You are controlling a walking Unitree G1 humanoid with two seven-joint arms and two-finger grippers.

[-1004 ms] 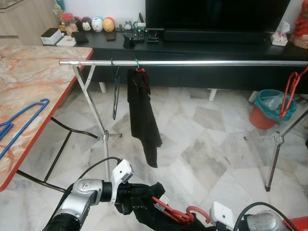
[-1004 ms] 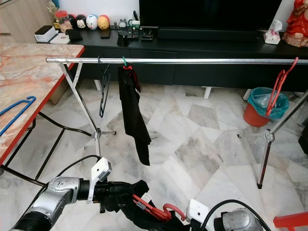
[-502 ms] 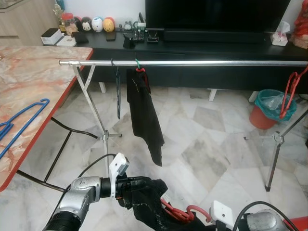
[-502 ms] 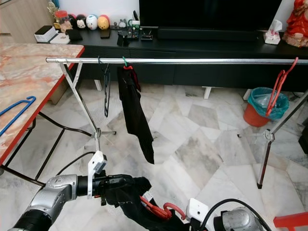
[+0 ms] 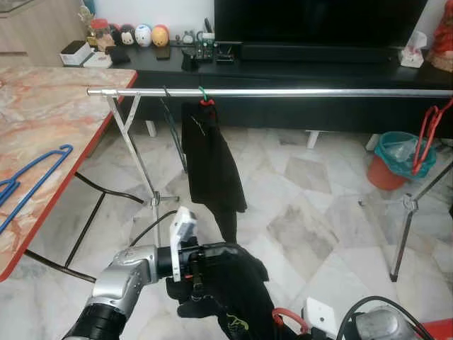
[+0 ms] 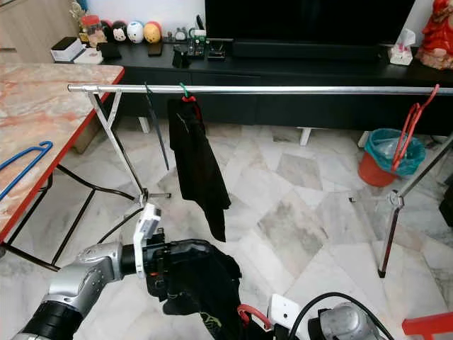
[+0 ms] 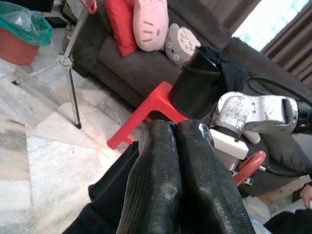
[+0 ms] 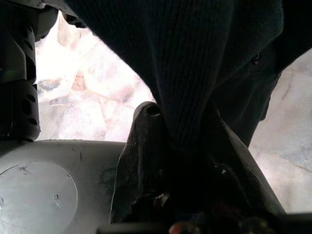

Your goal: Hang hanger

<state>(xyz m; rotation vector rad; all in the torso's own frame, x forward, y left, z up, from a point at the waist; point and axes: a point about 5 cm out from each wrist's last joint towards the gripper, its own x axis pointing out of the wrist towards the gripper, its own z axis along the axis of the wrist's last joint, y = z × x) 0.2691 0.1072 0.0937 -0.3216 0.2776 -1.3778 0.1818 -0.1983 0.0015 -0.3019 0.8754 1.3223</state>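
The left gripper has its two black fingers pressed together, and dark cloth sits right at their base; from the head views it appears clamped on a bunched black garment, holding the fabric up so it does not slide off. Just beyond that, the red hanger pokes out from under the cloth, its hook curving toward the right gripper. That gripper's fingers are pinched on a fold of dark knit, and probably on the hanger beneath, though the cloth hides that. Both grippers sit low and close together, likely steadying hanger and garment as one load. Well above and ahead runs the silver rail, already carrying a hung black garment and an empty black hanger, with free rail beside them.
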